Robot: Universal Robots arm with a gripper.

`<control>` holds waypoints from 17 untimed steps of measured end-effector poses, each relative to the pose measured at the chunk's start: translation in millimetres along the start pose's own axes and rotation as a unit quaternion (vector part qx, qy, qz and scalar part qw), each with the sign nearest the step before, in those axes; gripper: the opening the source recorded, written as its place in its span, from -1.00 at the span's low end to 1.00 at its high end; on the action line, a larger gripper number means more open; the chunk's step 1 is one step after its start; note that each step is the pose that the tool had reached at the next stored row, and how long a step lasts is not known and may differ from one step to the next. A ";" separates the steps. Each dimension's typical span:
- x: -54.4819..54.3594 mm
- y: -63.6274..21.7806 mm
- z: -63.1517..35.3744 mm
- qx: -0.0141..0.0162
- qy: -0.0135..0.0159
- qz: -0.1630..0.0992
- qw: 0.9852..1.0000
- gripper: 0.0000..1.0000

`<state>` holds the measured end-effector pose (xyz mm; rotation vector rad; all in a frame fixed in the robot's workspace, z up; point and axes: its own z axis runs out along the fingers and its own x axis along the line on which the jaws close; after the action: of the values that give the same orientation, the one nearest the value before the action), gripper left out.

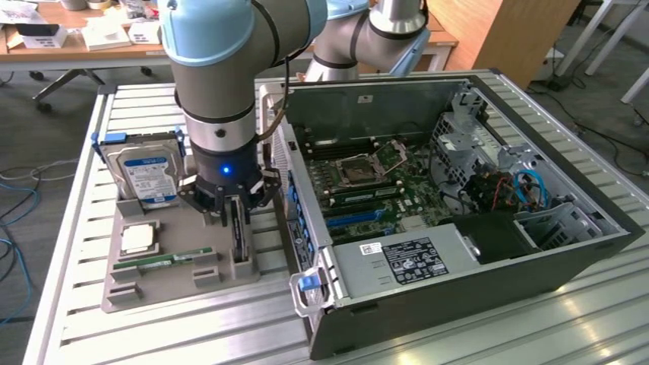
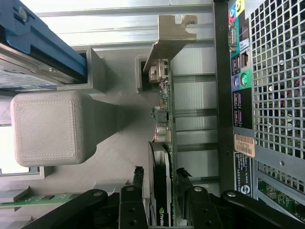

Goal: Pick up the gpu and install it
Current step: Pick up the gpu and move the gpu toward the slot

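**A:** Where is the gpu [image 1: 239,242]?

**B:** It stands on edge in a slot of the gray tray [image 1: 172,287], along the side of the tray nearest the computer case [image 1: 457,293]. In the wrist view the gpu [image 2: 162,150] runs as a thin upright strip. Its black face is on one side and the circuit board on the other. Its metal bracket [image 2: 171,36] is at the end away from the wrist.

**A:** And the gripper [image 1: 236,209]?

**B:** It is right over the card, pointing straight down. Its jaws are spread and straddle the card, with one of the fingers [image 2: 138,179] on the black side and the other on the board side. A sliver of gap shows on the black side. On the board side the finger is just beside the card, and I cannot tell whether it touches. Nothing is pinched.

**A:** So the card is not lifted?

**B:** No, its lower edge sits down in the slot.

**A:** What else is on the tray?

**B:** A hard drive [image 1: 145,176] with a blue-white label stands upright at the far corner, toward the exterior view's left. A CPU [image 1: 139,238] lies flat below it, with a green RAM stick [image 1: 167,258] just beside that.

**A:** And the case?

**B:** It lies open on its side on the slatted metal table [image 1: 203,338], at the exterior view's right, just beside the tray. The motherboard [image 1: 375,182] is exposed inside.
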<state>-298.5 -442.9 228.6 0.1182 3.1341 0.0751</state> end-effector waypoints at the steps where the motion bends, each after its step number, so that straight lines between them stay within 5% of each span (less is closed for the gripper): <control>1: 0.0 0.0 0.0 0.000 0.000 0.000 1.000 -0.19; 17: 0.0 0.0 0.0 0.000 0.000 0.000 1.000 -0.47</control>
<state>-298.5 -442.9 228.6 0.1183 3.1341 0.0751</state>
